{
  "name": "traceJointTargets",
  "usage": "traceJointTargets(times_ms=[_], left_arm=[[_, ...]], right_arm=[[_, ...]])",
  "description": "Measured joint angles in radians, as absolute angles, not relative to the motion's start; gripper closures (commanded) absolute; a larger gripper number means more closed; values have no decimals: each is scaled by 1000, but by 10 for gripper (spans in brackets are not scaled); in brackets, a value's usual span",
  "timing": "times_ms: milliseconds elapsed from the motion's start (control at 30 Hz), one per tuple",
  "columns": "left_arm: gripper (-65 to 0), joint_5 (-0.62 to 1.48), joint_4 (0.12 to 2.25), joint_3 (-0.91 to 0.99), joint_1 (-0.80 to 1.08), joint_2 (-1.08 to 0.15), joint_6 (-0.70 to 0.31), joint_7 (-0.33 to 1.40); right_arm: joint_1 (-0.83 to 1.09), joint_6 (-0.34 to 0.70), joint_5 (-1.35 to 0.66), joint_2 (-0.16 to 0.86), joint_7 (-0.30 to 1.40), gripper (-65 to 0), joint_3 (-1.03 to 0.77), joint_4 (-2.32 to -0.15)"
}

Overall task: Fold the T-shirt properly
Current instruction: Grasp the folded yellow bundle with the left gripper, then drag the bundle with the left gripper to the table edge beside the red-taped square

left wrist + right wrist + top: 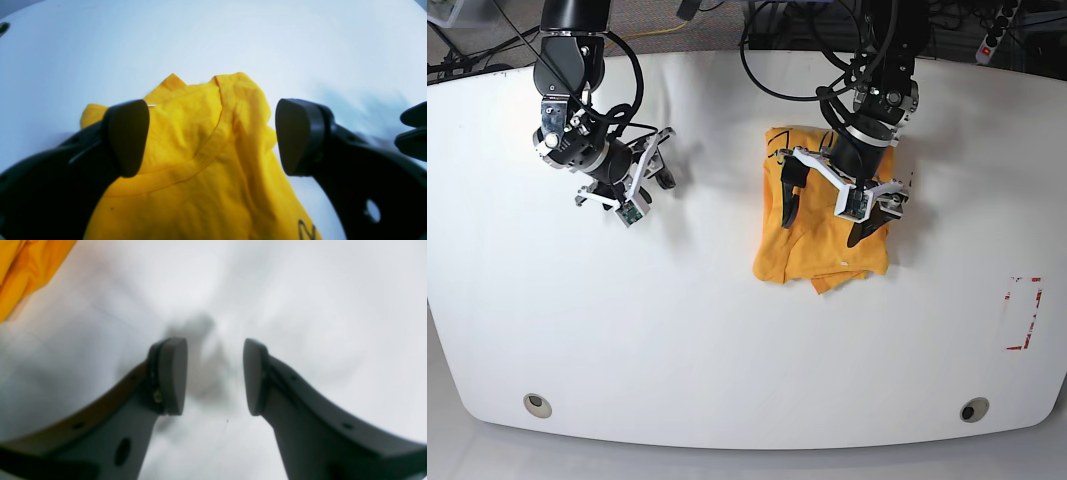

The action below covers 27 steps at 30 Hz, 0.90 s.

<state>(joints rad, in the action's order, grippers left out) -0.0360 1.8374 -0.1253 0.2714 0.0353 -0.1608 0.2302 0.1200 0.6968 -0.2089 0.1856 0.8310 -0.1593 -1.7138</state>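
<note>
1. Left wrist view: the left gripper (212,138) has its fingers (128,136) spread wide, though not fully, with nothing between them. Below them lies the T-shirt (200,166), bunched on the white table (233,40), its neck band curving across the middle and a thin black marking (307,230) near the lower edge.

2. Right wrist view: the right gripper (215,376) has its fingers (171,375) partly apart and empty, hanging over bare table (300,306). Only a corner of the T-shirt (23,266) shows at the upper left, well apart from the pads.

3. Base view: the T-shirt (812,250) sits as a rough, uneven rectangle right of centre, with a loose flap poking out at its lower edge. The left gripper (839,207) hovers over it; the right gripper (642,175) is far off to the side.

4. Risk, as I judge it: a one-handed pinch through several bunched layers could drag the whole pile and undo the fold. The loose flap may stay sticking out, since the other arm is too far away to pin the cloth.
</note>
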Motion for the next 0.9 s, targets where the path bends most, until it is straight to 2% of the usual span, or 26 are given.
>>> traceJointTargets(times_ms=[200,467,667,767,900], left_arm=[[-554,-37,1691,-67,227,36,-155,237],[-554,-33,1509,-96,145,38,-154,216],[-556,-31,1461,-101,133,33,-157,208],[-558,-14,1461,-50,133,-12,-201,211],[-558,-15,1456,55,131,-109,-205,205]], right_arm=[[120,697,-209,183,831,-254,-157,-1714],[117,697,-213,183,831,-254,-156,-1691],[118,696,-213,181,831,-254,-155,-1680],[118,697,-215,180,831,-254,-155,-1681],[118,697,-213,181,832,-254,-156,-1681]])
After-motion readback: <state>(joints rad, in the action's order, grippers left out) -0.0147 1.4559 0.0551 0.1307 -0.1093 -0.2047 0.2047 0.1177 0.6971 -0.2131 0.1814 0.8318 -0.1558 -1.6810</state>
